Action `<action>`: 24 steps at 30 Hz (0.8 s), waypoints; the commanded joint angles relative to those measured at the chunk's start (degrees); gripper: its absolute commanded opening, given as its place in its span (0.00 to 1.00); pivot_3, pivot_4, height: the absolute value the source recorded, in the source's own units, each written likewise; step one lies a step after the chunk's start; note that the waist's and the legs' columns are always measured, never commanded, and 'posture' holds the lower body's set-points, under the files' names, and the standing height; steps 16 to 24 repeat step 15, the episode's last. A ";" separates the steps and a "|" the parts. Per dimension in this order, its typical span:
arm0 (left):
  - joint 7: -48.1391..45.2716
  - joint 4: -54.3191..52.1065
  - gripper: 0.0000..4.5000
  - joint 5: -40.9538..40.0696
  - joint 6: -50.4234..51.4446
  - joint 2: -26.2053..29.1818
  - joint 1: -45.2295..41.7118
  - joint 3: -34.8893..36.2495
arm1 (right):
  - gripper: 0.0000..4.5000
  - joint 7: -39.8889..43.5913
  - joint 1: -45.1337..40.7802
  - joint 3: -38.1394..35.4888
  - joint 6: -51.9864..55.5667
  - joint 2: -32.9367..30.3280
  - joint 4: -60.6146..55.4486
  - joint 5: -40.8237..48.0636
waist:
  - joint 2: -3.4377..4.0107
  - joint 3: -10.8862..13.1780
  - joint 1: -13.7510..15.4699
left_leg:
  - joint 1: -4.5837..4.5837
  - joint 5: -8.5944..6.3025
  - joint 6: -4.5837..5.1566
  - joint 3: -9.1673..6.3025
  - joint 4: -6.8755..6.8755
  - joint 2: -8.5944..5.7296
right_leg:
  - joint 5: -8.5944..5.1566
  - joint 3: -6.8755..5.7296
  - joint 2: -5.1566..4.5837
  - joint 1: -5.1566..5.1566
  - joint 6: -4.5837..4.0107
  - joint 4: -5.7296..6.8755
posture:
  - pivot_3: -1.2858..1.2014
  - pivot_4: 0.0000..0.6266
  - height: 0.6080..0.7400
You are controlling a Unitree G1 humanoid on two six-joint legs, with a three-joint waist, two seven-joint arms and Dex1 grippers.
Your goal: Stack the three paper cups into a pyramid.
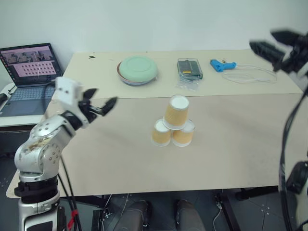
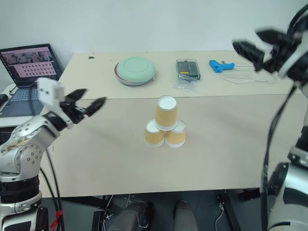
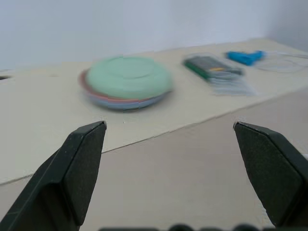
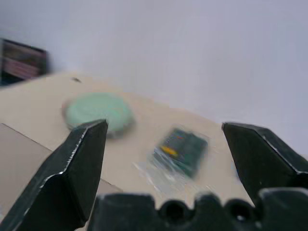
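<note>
The three paper cups stand as a pyramid in the middle of the table: two tan-orange cups (image 1: 161,133) (image 1: 183,134) side by side, mouth down, with a third cup (image 1: 176,112) on top of them. My left gripper (image 1: 102,101) hovers open to the left of the stack, well clear of it, with nothing between its fingers. Up at the right, above the table's far right end, my right gripper (image 1: 272,44) is open and empty too.
A pale-green bowl (image 1: 137,70) lies upside down at the table's back. To its right are a dark green packet (image 1: 189,68), a blue tool (image 1: 222,65) and a loop of white cable (image 1: 250,74). A laptop (image 1: 30,77) stands on a side table at the left.
</note>
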 commanded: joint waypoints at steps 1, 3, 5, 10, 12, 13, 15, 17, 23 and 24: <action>8.24 1.39 1.00 3.72 -5.33 -3.45 -0.05 3.93 | 0.99 -7.43 7.92 4.48 -3.19 1.99 -3.39 -6.86 | 0.00 0.00 0.10 | 0.01 0.02 -0.02 0.01 0.02 -0.01 | 0.00 -0.01 -0.03 0.02 0.01 0.02 | 0.52 0.24 0.92; 10.18 3.36 1.00 5.29 -7.74 -4.75 0.38 4.78 | 0.99 -10.88 11.61 6.03 -5.63 4.07 -2.85 -9.50 | 0.01 -0.01 0.09 | 0.03 0.02 -0.03 0.02 0.10 -0.01 | 0.01 -0.02 -0.02 0.06 0.01 0.03 | 0.52 0.24 0.92; 11.37 5.23 1.00 5.64 -9.57 -5.67 0.38 5.89 | 0.99 -13.77 13.57 5.68 -8.38 6.55 -1.81 -10.32 | 0.03 0.00 0.09 | 0.03 0.03 -0.03 0.05 0.11 -0.03 | 0.01 0.00 -0.02 0.05 0.02 0.07 | 0.52 0.24 0.92; 12.18 10.56 1.00 7.02 -15.01 -6.54 0.41 6.74 | 0.99 -21.38 15.44 3.96 -16.44 10.41 4.23 -12.73 | 0.01 -0.01 0.12 | 0.04 0.03 -0.03 0.05 0.13 -0.04 | 0.03 -0.02 0.02 0.08 0.04 0.04 | 0.52 0.24 0.92; 11.39 13.14 1.00 8.04 -17.46 -6.34 0.46 5.91 | 0.99 -23.98 15.34 1.71 -19.33 12.73 6.04 -11.24 | -0.02 -0.03 0.27 | 0.07 0.02 -0.03 0.04 0.12 -0.04 | 0.03 -0.02 0.03 0.12 0.04 0.01 | 0.52 0.24 0.92; 11.26 14.59 1.00 8.28 -18.43 -6.39 0.31 5.75 | 0.99 -25.29 15.49 1.06 -20.40 13.68 6.90 -11.16 | -0.02 -0.03 0.29 | 0.07 0.02 -0.03 0.03 0.13 -0.04 | 0.03 -0.03 0.05 0.14 0.04 0.00 | 0.52 0.24 0.92; 10.88 16.94 1.00 8.38 -20.23 -6.51 -0.16 5.62 | 0.99 -27.15 15.75 0.54 -22.55 14.82 8.40 -11.53 | -0.02 -0.03 0.27 | 0.09 0.02 -0.02 0.03 0.13 -0.04 | 0.03 -0.01 0.06 0.14 0.04 0.01 | 0.52 0.24 0.92; 10.88 16.94 1.00 8.38 -20.23 -6.51 -0.16 5.62 | 0.99 -27.15 15.75 0.54 -22.55 14.82 8.40 -11.53 | -0.02 -0.03 0.27 | 0.09 0.02 -0.02 0.03 0.13 -0.04 | 0.03 -0.01 0.06 0.14 0.04 0.01 | 0.52 0.24 0.92; 10.88 16.94 1.00 8.38 -20.23 -6.51 -0.16 5.62 | 0.99 -27.15 15.75 0.54 -22.55 14.82 8.40 -11.53 | -0.02 -0.03 0.27 | 0.09 0.02 -0.02 0.03 0.13 -0.04 | 0.03 -0.01 0.06 0.14 0.04 0.01 | 0.52 0.24 0.92; 10.88 16.94 1.00 8.38 -20.23 -6.51 -0.16 5.62 | 0.99 -27.15 15.75 0.54 -22.55 14.82 8.40 -11.53 | -0.02 -0.03 0.27 | 0.09 0.02 -0.02 0.03 0.13 -0.04 | 0.03 -0.01 0.06 0.14 0.04 0.01 | 0.52 0.24 0.92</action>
